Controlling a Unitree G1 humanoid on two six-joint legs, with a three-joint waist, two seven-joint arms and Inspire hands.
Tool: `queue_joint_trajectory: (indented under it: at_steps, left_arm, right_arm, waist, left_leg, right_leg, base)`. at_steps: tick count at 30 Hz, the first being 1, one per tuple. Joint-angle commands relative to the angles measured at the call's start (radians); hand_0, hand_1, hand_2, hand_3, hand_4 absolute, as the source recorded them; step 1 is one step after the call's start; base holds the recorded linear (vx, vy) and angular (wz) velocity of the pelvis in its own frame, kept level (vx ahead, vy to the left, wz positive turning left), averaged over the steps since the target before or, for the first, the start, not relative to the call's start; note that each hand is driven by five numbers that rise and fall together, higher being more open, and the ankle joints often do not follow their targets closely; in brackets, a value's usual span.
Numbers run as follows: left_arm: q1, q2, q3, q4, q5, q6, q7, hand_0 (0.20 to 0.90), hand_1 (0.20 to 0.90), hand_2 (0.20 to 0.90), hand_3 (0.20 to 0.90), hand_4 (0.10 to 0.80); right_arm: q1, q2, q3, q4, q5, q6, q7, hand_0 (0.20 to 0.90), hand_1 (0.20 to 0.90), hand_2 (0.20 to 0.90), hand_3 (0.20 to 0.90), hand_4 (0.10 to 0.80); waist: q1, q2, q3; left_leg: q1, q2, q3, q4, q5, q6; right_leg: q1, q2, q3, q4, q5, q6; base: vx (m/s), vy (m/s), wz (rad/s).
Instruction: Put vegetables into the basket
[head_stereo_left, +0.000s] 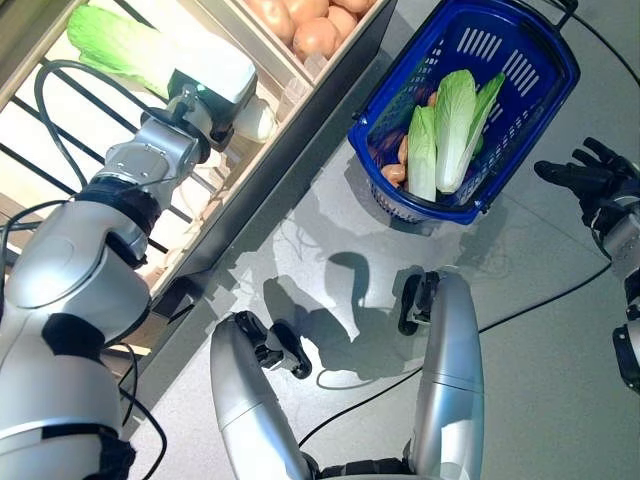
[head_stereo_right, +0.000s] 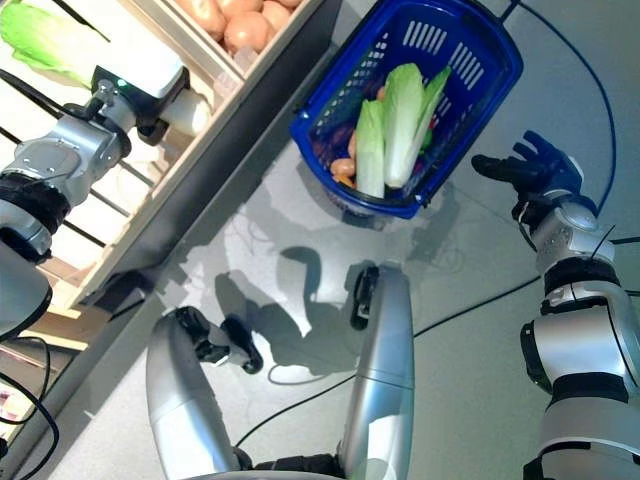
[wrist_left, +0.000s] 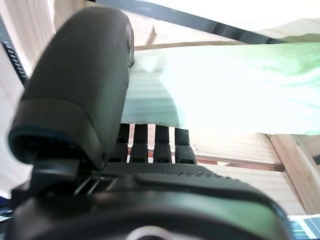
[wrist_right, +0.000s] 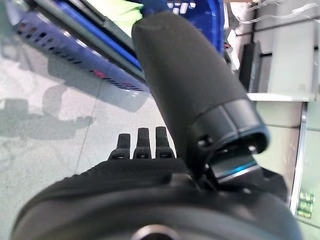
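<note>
Left hand (wrist_left: 150, 145), at 10 o'clock on the shelf, fingers curled around the cabbage (head_stereo_left: 115, 40), gripping it. Our right hand (head_stereo_right: 530, 170) hovers spread at 3 o'clock beside the basket (head_stereo_left: 540, 110). Risk: the cabbage could slip if we lift without a firm grip.

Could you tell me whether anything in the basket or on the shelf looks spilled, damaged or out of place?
Nothing stands out: the blue basket holds its cabbages inside, and the shelf cabbage lies intact.
</note>
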Motion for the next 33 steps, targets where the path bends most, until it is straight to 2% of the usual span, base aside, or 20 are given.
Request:
queue_joint_trajectory:
  at_steps: [1,4,10,13,20,23,27,29,31,32,33]
  left_arm:
    - [0.048,0.042,-0.005,0.037,-0.023,-0.021,0.087,0.300,0.300,0.300,0.300,0.400]
    - [0.065,0.053,0.009,0.044,-0.043,-0.059,0.171,0.300,0.300,0.300,0.300,0.400]
    - [0.117,0.079,0.073,0.038,-0.131,-0.148,0.244,0.300,0.300,0.300,0.300,0.400]
    - [0.161,0.092,0.127,0.015,-0.178,-0.197,0.256,0.300,0.300,0.300,0.300,0.400]
    - [0.330,0.107,0.321,-0.085,-0.283,-0.304,0.250,0.300,0.300,0.300,0.300,0.400]
    - [0.436,0.100,0.438,-0.161,-0.323,-0.344,0.229,0.300,0.300,0.300,0.300,0.400]
    - [0.501,0.092,0.513,-0.210,-0.390,-0.383,0.179,0.300,0.300,0.300,0.300,0.400]
    - [0.557,0.074,0.573,-0.269,-0.477,-0.404,0.118,0.300,0.300,0.300,0.300,0.400]
    - [0.622,0.058,0.639,-0.341,-0.566,-0.400,0.040,0.300,0.300,0.300,0.300,0.400]
    - [0.650,0.048,0.669,-0.381,-0.629,-0.392,-0.006,0.300,0.300,0.300,0.300,0.400]
    - [0.677,0.030,0.696,-0.407,-0.684,-0.389,-0.045,0.300,0.300,0.300,0.300,0.400]
  right_arm:
    - [0.030,-0.022,-0.077,-0.005,0.074,-0.105,0.058,0.900,0.900,0.900,0.900,0.800]
    - [0.043,-0.016,-0.078,-0.011,0.076,-0.113,0.086,0.900,0.900,0.900,0.900,0.800]
    - [0.077,0.000,-0.081,-0.043,0.057,-0.122,0.127,0.900,0.900,0.900,0.900,0.800]
    - [0.108,0.012,-0.086,-0.080,0.041,-0.125,0.148,0.900,0.900,0.900,0.900,0.800]
    - [0.205,0.055,-0.109,-0.225,-0.003,-0.118,0.158,0.900,0.900,0.900,0.900,0.800]
    - [0.269,0.092,-0.133,-0.297,-0.029,-0.112,0.138,0.900,0.900,0.900,0.900,0.800]
    - [0.309,0.110,-0.144,-0.340,-0.041,-0.103,0.146,0.900,0.900,0.900,0.900,0.800]
    - [0.353,0.137,-0.150,-0.389,-0.070,-0.106,0.176,0.900,0.900,0.900,0.900,0.800]
    - [0.396,0.163,-0.145,-0.457,-0.091,-0.090,0.209,0.900,0.900,0.900,0.900,0.800]
    - [0.409,0.171,-0.141,-0.484,-0.108,-0.073,0.228,0.900,0.900,0.900,0.900,0.800]
    - [0.419,0.177,-0.134,-0.504,-0.130,-0.063,0.255,0.900,0.900,0.900,0.900,0.800]
  waist:
    - [-0.002,-0.041,-0.074]
    - [-0.002,-0.039,-0.096]
    - [0.009,-0.035,-0.144]
    - [0.018,-0.035,-0.170]
    - [0.050,-0.049,-0.228]
    - [0.072,-0.058,-0.264]
    - [0.081,-0.063,-0.292]
    - [0.089,-0.065,-0.323]
    - [0.094,-0.067,-0.356]
    - [0.097,-0.070,-0.372]
    - [0.101,-0.071,-0.387]
  left_leg:
    - [0.010,0.029,-0.093,-0.153,0.056,-0.123]
    - [0.080,0.031,-0.063,-0.219,0.083,-0.118]
    - [0.239,0.019,-0.009,-0.368,0.137,-0.117]
    - [0.331,0.006,0.015,-0.452,0.166,-0.118]
    - [0.532,-0.034,0.048,-0.637,0.220,-0.114]
    - [0.642,-0.053,0.076,-0.729,0.242,-0.106]
    - [0.721,-0.065,0.092,-0.810,0.269,-0.103]
    - [0.783,-0.082,0.101,-0.886,0.302,-0.104]
    - [0.867,-0.107,0.131,-0.995,0.351,-0.109]
    - [0.897,-0.122,0.154,-1.054,0.395,-0.101]
    - [0.926,-0.136,0.162,-1.093,0.411,-0.103]
  right_leg:
    - [0.130,-0.106,0.024,-0.169,0.081,0.089]
    - [0.205,-0.103,0.001,-0.227,0.087,0.085]
    - [0.354,-0.094,-0.033,-0.346,0.097,0.077]
    - [0.433,-0.093,-0.054,-0.402,0.102,0.069]
    - [0.634,-0.079,-0.112,-0.532,0.103,0.048]
    - [0.750,-0.075,-0.157,-0.605,0.106,0.042]
    - [0.839,-0.056,-0.188,-0.680,0.118,0.038]
    - [0.913,-0.034,-0.213,-0.761,0.139,0.037]
    - [0.999,-0.004,-0.248,-0.873,0.171,0.040]
    - [1.035,0.013,-0.272,-0.943,0.207,0.030]
    - [1.067,0.029,-0.281,-0.989,0.218,0.031]
  base:
    - [0.036,0.009,-0.01]
    - [0.070,0.014,0.02]
    - [0.082,0.017,0.04]
    - [0.074,0.017,0.04]
    - [0.073,-0.010,0.01]
    - [0.079,-0.030,0.08]
    - [0.072,-0.035,-0.03]
    - [0.103,-0.045,0.09]
    - [0.118,-0.042,-0.01]
    - [0.081,-0.034,0.00]
    - [0.067,-0.033,0.01]
